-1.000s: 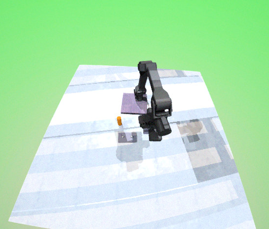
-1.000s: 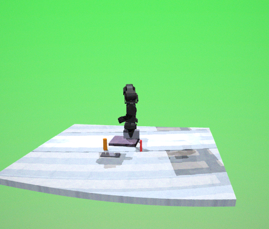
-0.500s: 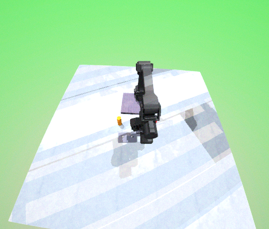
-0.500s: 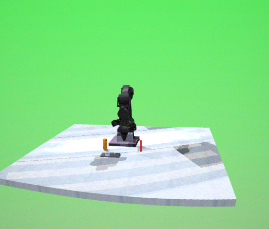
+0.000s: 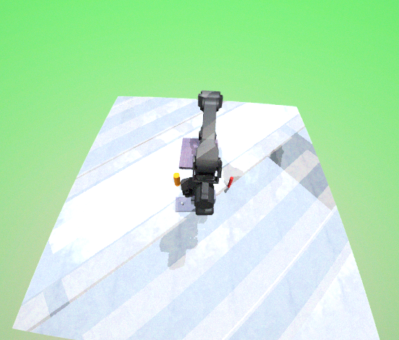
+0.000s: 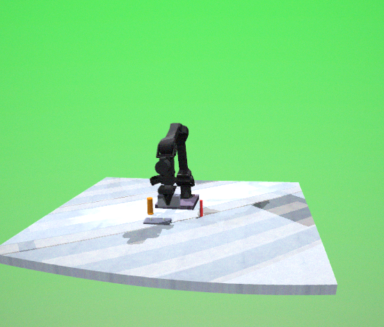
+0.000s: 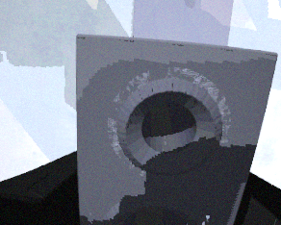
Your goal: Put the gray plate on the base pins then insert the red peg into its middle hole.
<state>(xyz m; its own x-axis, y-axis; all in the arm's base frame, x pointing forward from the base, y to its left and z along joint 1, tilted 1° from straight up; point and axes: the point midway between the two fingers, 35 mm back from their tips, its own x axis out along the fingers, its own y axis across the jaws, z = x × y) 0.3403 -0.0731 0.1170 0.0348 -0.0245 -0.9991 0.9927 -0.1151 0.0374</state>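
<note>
My gripper is shut on the gray plate, which it holds off the table, above and slightly behind the base in the exterior view. In the wrist view the plate fills the middle, with a large round hole facing the camera. The base lies flat; one pin shows clearly in the top view, where the arm covers its right part. The red peg stands upright to the right of the base. In the top view the arm hides the fingers and most of the plate.
An orange cylinder stands upright just behind the base, left of the wrist. The purple mounting board of the arm is farther back. The arm reaches over the space between board and base.
</note>
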